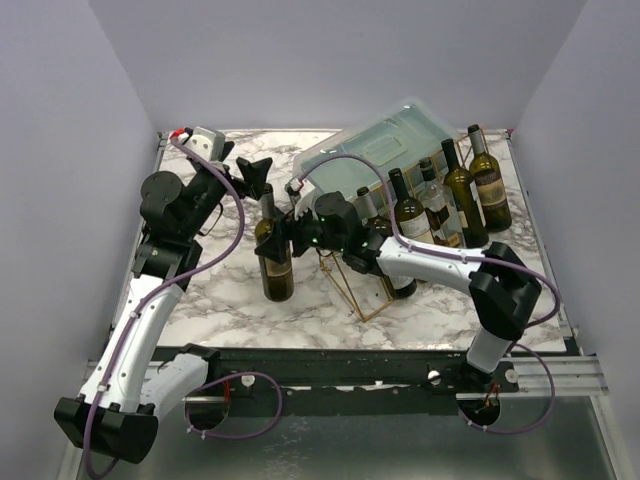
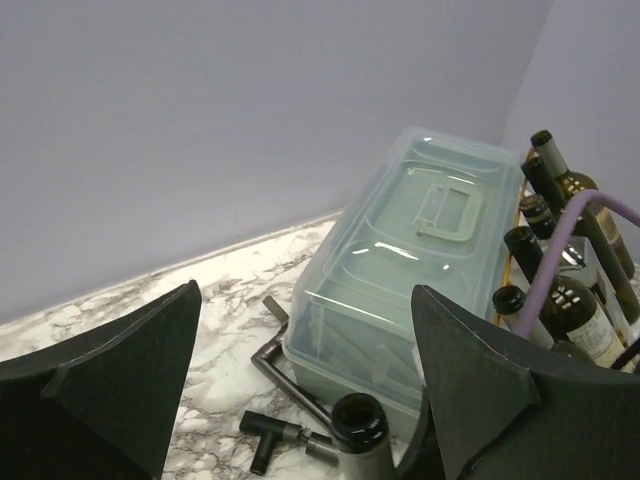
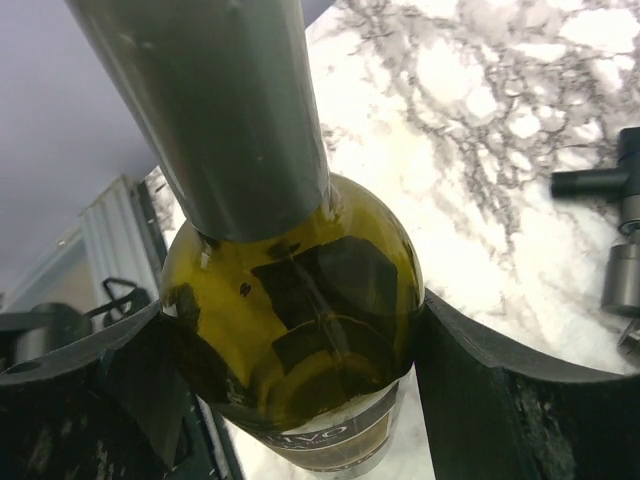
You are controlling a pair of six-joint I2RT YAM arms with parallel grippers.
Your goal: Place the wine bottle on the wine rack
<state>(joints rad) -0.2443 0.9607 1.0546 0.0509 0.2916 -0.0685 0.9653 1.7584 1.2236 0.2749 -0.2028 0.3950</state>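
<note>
Green wine bottle (image 1: 275,268) upright, right end effector (image 1: 287,232) gripping

Plain pale walls (image 1: 330,60) enclose white marble-patterned tabletop (image 1: 430,315)

This looks like a robotics lab test cell. Plain pale walls (image 1: 330,60) box in a marble-patterned desk (image 1: 230,300) on 3 sides. The left arm (image 1: 140,330) and right arm (image 1: 440,262) are bolted to a metal rail (image 1: 400,372) at its near edge. Purple cables (image 1: 237,215) loop along both.
</note>
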